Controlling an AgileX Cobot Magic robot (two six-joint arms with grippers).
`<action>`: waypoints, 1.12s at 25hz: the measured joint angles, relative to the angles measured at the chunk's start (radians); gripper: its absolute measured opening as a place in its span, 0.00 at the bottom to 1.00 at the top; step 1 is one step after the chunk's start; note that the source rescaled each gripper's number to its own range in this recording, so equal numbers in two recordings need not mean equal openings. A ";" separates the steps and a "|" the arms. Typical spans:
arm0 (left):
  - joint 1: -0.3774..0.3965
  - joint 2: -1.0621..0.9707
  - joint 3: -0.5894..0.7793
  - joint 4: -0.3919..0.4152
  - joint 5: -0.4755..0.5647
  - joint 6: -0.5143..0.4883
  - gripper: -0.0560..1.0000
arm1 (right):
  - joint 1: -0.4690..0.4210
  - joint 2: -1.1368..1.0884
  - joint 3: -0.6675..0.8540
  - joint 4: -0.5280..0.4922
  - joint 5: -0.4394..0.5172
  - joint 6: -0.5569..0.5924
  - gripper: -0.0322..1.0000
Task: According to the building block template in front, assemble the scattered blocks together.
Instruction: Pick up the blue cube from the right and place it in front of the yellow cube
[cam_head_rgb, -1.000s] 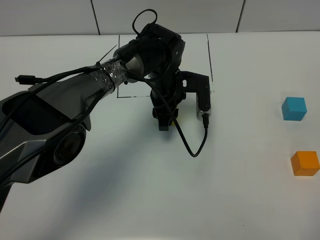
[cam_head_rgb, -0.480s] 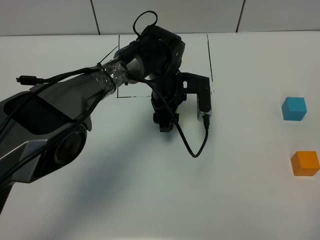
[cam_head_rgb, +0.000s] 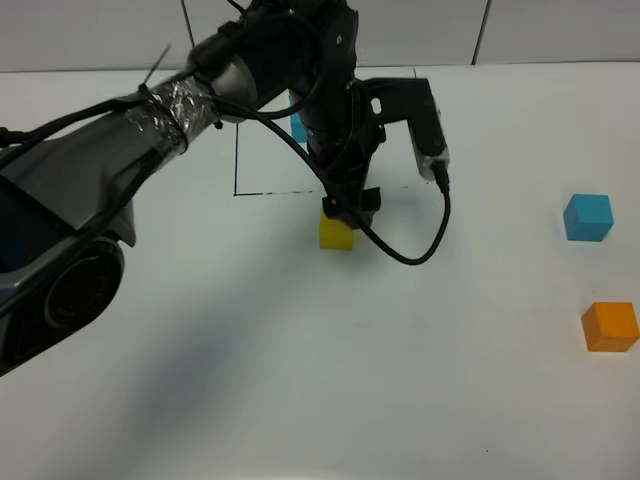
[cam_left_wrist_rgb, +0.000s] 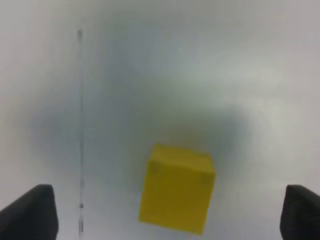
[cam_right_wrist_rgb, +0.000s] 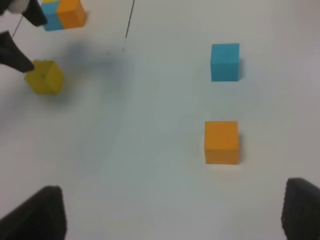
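While the yellow cube (cam_head_rgb: 336, 232) sat flat on the white bench (cam_head_rgb: 230, 400), just outside the near line of the black outline (cam_head_rgb: 236, 150) drawn there, the left hand (cam_left_wrist_rgb: 165, 215) hung right above it. Its fingers (cam_left_wrist_rgb: 30, 215) were spread wide, one to each side of the cube and neither touching it, so it held nothing. The blue cube (cam_head_rgb: 587, 217) and the orange cube (cam_head_rgb: 610, 326) lay well away from the yellow one, near the right edge of the high view. The blue one was farther back, the orange one nearer, and there was a clear gap between them. Inside the outline stood the template (cam_right_wrist_rgb: 62, 15). From the right wrist its blue and orange cubes showed pressed together with a bit of yellow above them, cut off by the picture's edge. From the high camera only a sliver of its blue showed behind the left arm (cam_head_rgb: 110, 170), which reached across the bench with silver tape (cam_head_rgb: 170, 108) wrapped round it and a black cable (cam_head_rgb: 425, 240) looping down beside the yellow cube. The right hand (cam_right_wrist_rgb: 172, 212) stayed still, high up and well back from the orange cube, its fingers far apart and empty.
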 joint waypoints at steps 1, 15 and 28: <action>0.002 -0.018 0.000 0.000 0.000 -0.034 0.90 | 0.000 0.000 0.000 0.000 0.000 0.001 0.86; 0.180 -0.239 0.000 -0.002 0.046 -0.416 0.90 | 0.000 0.000 0.000 0.000 0.000 0.003 0.86; 0.390 -0.399 0.147 -0.008 0.070 -0.623 0.89 | 0.000 0.000 0.000 0.000 0.000 0.002 0.86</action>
